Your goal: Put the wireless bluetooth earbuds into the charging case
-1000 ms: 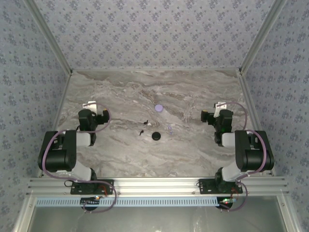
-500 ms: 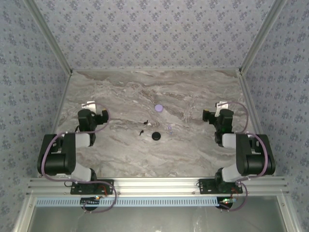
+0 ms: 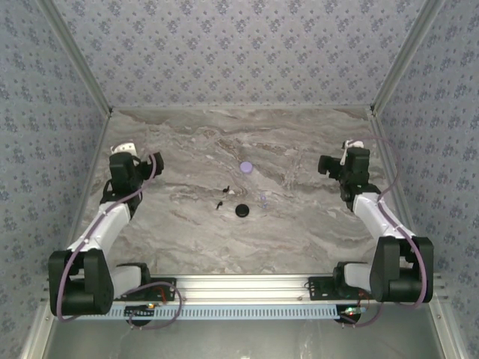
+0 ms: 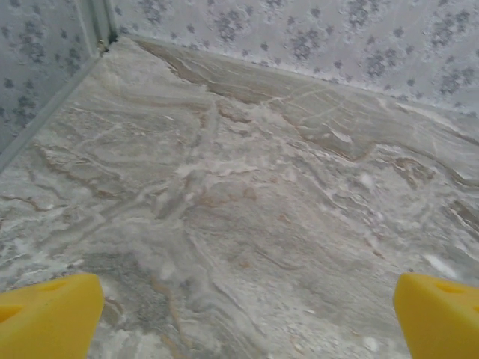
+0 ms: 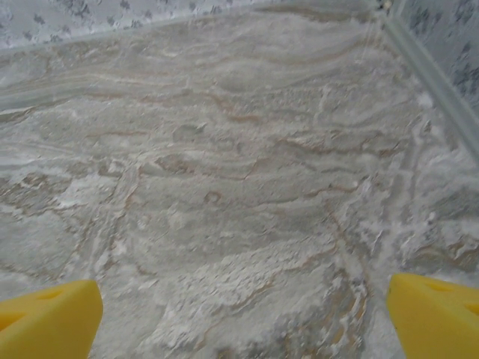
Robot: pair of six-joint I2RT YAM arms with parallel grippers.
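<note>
The charging case, a small glossy black puck, lies near the middle of the marble table. Two tiny black earbuds lie apart just left of it and a little farther back. My left gripper hovers near the table's left edge, far from them. My right gripper is out by the right edge. In the left wrist view the left gripper is open, its yellow fingertips wide apart over bare marble. The right gripper is open too, with bare marble between its fingertips.
A pale lilac disc lies behind the case, and a small pale piece sits just right of it. Patterned walls with metal corner rails enclose the table on three sides. An aluminium rail carries the arm bases.
Both arms have stretched out from their folded poses. The left gripper has swung left and farther back, the right gripper right and farther back. The case and earbuds have not moved.
</note>
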